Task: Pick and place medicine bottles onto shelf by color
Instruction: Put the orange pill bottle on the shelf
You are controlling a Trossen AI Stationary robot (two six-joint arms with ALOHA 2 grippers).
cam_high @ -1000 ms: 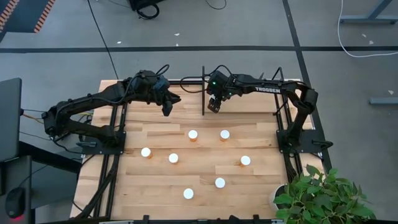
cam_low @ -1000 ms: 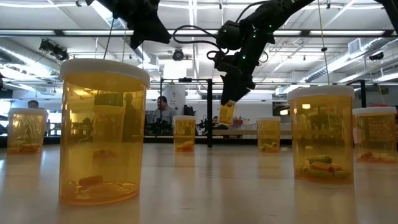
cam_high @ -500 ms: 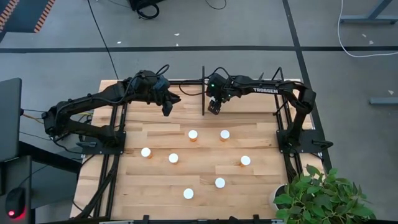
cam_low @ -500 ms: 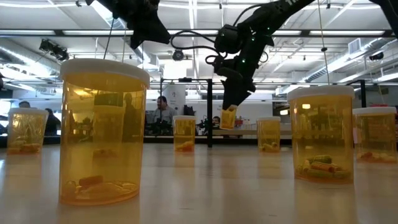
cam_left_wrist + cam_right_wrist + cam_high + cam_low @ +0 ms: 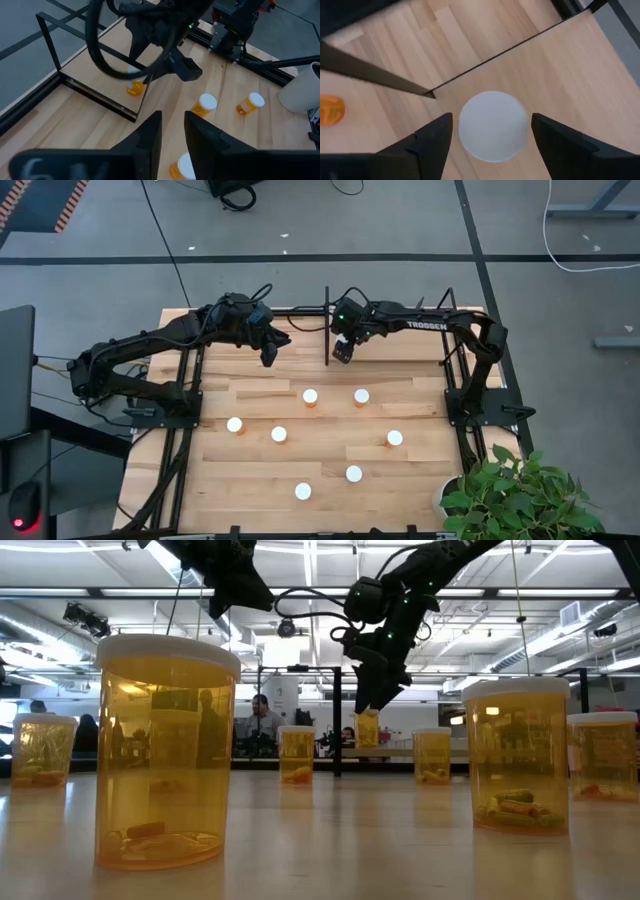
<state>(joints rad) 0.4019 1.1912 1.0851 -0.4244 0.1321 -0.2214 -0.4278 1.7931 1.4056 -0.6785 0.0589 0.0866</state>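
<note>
My right gripper [image 5: 342, 352] [image 5: 492, 117] points down over the shelf [image 5: 400, 348] [image 5: 560, 75], a smooth pale panel edged by black bars. It is open. One medicine bottle [image 5: 492, 132] [image 5: 367, 730] stands upright on its base near the shelf's corner. The fingers stand on either side of its white cap, with a thin gap on each side. Several more orange bottles [image 5: 310, 396] [image 5: 165, 750] stand on the planked tabletop. My left gripper [image 5: 270, 355] [image 5: 173, 130] hovers over the table's far left, open by a narrow gap and holding nothing.
An upright black post [image 5: 327, 330] rises at the shelf's left end, close to my right gripper. Black arm mounts [image 5: 175, 405] [image 5: 470, 400] line both sides of the table. A green plant [image 5: 510, 490] sits at the near right corner. People [image 5: 262, 720] show in the room beyond.
My right gripper has stayed in about the same place, over the shelf. The bottle under it hung tilted before and now stands upright at shelf level.
</note>
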